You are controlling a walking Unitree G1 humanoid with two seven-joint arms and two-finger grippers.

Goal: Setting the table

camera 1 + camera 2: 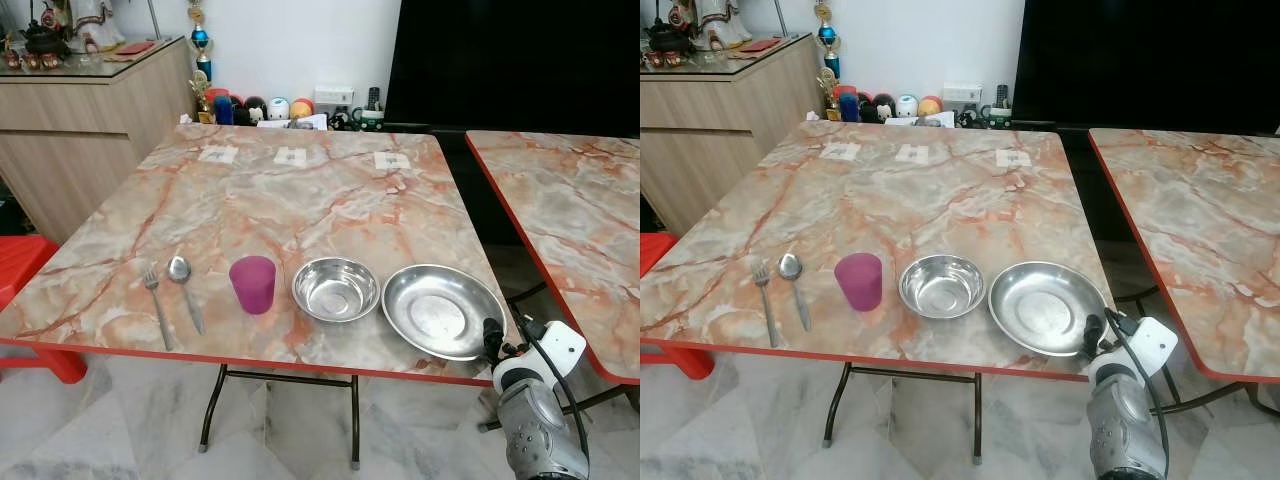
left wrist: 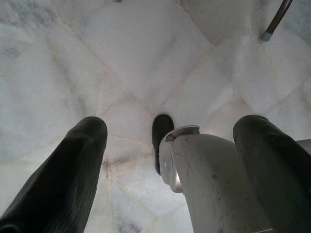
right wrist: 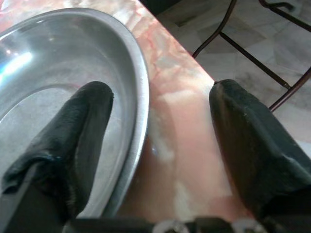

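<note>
Five pieces line the table's (image 1: 300, 200) near edge: fork (image 1: 155, 300), spoon (image 1: 184, 288), purple cup (image 1: 253, 283), bowl (image 1: 335, 289), plate (image 1: 443, 310). Right gripper (image 3: 158, 126) straddles the plate's right rim, fingers apart; left gripper (image 2: 170, 160) hangs spread over floor (image 2: 97, 58).

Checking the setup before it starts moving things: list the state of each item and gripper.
plate: flat on table, empty, rim between the open fingers
bowl: upright, empty
cup: upright
spoon: lying flat
fork: lying flat
right gripper: open, straddling plate rim
left gripper: open, over floor

Wooden sideboard (image 1: 80, 120), red stool (image 1: 25, 290), second marble table (image 1: 570, 220)
</note>
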